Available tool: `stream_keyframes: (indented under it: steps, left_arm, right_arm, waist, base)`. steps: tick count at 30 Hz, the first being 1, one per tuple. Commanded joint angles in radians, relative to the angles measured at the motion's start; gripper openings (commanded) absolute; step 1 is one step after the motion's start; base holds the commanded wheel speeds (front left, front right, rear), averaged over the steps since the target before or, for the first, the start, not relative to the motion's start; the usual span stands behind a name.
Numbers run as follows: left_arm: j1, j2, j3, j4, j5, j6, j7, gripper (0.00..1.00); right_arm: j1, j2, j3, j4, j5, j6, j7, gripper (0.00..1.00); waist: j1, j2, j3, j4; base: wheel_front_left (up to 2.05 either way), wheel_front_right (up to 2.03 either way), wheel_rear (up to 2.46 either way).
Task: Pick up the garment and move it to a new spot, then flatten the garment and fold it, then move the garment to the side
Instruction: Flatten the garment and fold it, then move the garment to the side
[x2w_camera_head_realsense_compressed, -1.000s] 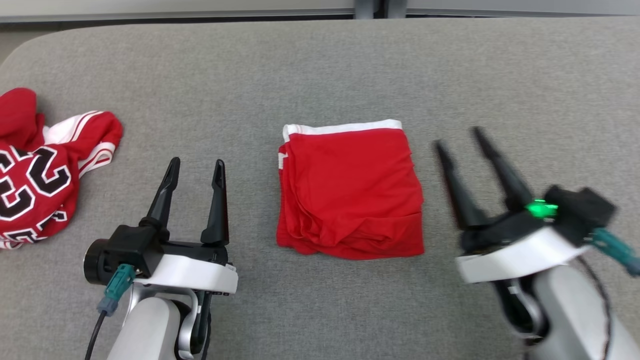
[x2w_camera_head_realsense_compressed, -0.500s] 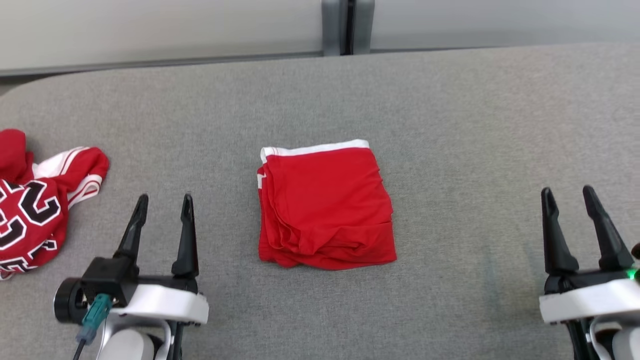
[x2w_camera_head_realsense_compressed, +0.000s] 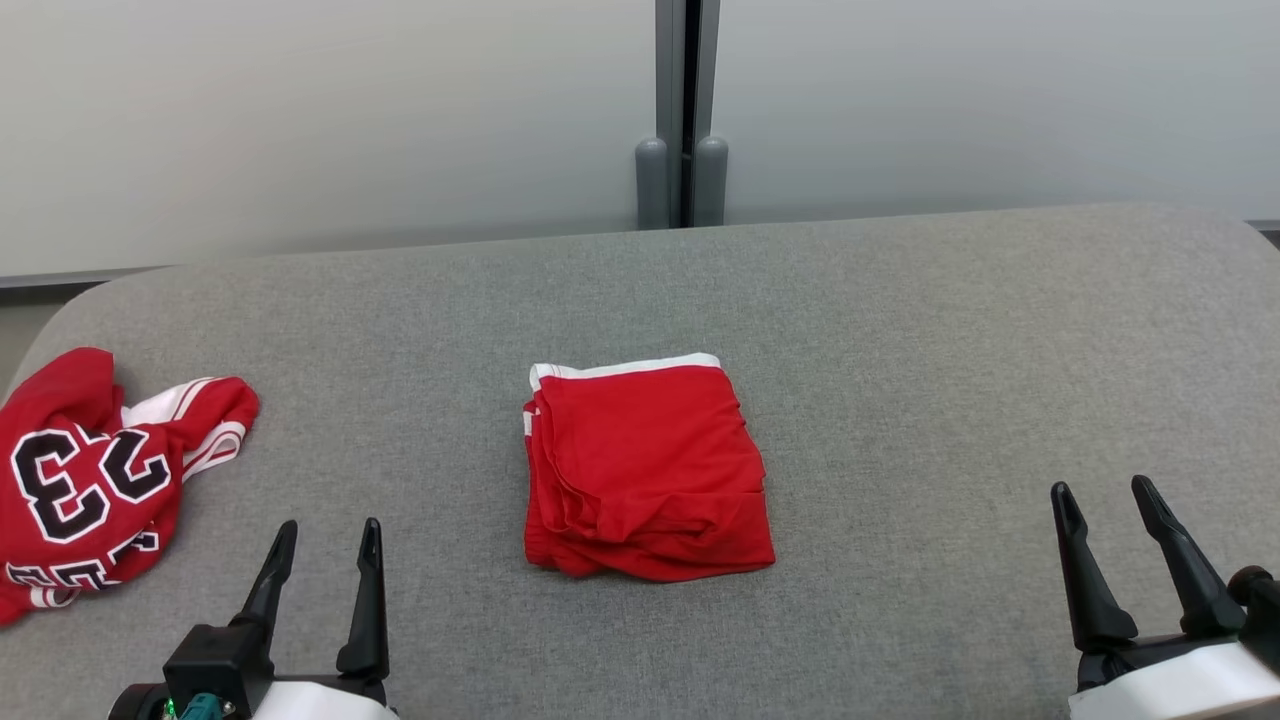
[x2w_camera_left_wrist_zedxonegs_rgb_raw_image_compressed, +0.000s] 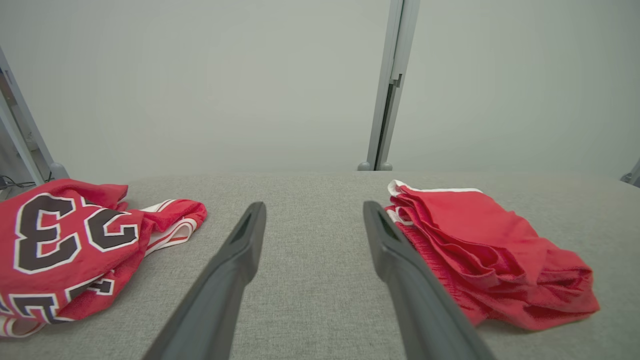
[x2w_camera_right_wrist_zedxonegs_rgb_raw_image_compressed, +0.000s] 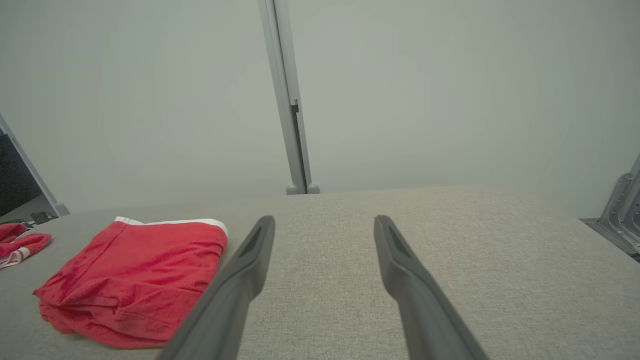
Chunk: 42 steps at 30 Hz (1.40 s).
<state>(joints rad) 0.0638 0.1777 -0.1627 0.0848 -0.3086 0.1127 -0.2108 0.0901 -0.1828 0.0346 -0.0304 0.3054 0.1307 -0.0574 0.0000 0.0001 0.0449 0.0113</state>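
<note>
A red garment (x2w_camera_head_realsense_compressed: 645, 470) with a white band along its far edge lies folded into a rough square at the middle of the grey padded table (x2w_camera_head_realsense_compressed: 900, 330). It also shows in the left wrist view (x2w_camera_left_wrist_zedxonegs_rgb_raw_image_compressed: 480, 245) and the right wrist view (x2w_camera_right_wrist_zedxonegs_rgb_raw_image_compressed: 135, 270). My left gripper (x2w_camera_head_realsense_compressed: 330, 524) is open and empty near the front edge, to the left of the garment and apart from it. My right gripper (x2w_camera_head_realsense_compressed: 1101, 486) is open and empty far to the garment's right. Bare fabric shows between the left gripper's (x2w_camera_left_wrist_zedxonegs_rgb_raw_image_compressed: 314, 205) fingers and the right gripper's (x2w_camera_right_wrist_zedxonegs_rgb_raw_image_compressed: 324, 218) fingers.
A crumpled red jersey (x2w_camera_head_realsense_compressed: 90, 480) with black-and-white numbers lies at the table's left end, also seen from the left wrist (x2w_camera_left_wrist_zedxonegs_rgb_raw_image_compressed: 75, 245). Pale wall panels with a grey post (x2w_camera_head_realsense_compressed: 682, 110) stand behind the table's far edge. Bare table lies right of the garment.
The head camera has tilted up, bringing the wall into view. Both grippers have drawn back toward the near edge; the right one left the garment's right side. The folded garment lies unmoved.
</note>
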Motion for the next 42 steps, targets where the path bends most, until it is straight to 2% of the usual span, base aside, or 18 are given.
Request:
stream_keyframes:
  steps: [1,11,33,38,42]
  left_arm:
    - [0.017,0.008,-0.002,-0.009,-0.002,0.002,0.007,1.00]
    - [0.043,0.017,-0.023,-0.033,0.000,0.009,0.041,1.00]
    - [0.018,0.016,-0.035,-0.039,-0.011,0.021,0.031,1.00]
    - [-0.025,0.008,-0.047,-0.048,-0.005,0.014,0.023,1.00]
    - [-0.102,-0.015,-0.061,-0.048,-0.003,0.005,0.007,1.00]
  right_arm:
    - [0.018,-0.008,0.000,-0.019,-0.007,0.000,0.013,1.00]
    - [0.069,0.005,-0.011,-0.076,-0.018,0.000,0.049,1.00]
    - [0.085,0.021,-0.033,-0.107,-0.028,0.000,0.067,1.00]
    - [0.073,0.011,-0.043,-0.108,-0.025,0.000,0.072,1.00]
    - [0.018,-0.003,-0.039,-0.084,-0.016,0.000,0.075,1.00]
  waist:
    - [0.0000,-0.0001,-0.027,0.000]
    - [0.0000,-0.0001,-0.054,0.001]
    - [0.0000,-0.0001,-0.047,0.023]
    - [0.0000,-0.0001,-0.006,0.065]
    - [0.0000,-0.0001,0.078,0.137]
  base:
    - [0.00,0.00,0.00]
    - [0.00,0.00,0.00]
    - [0.00,0.00,0.00]
    - [0.00,0.00,0.00]
    - [0.00,0.00,0.00]
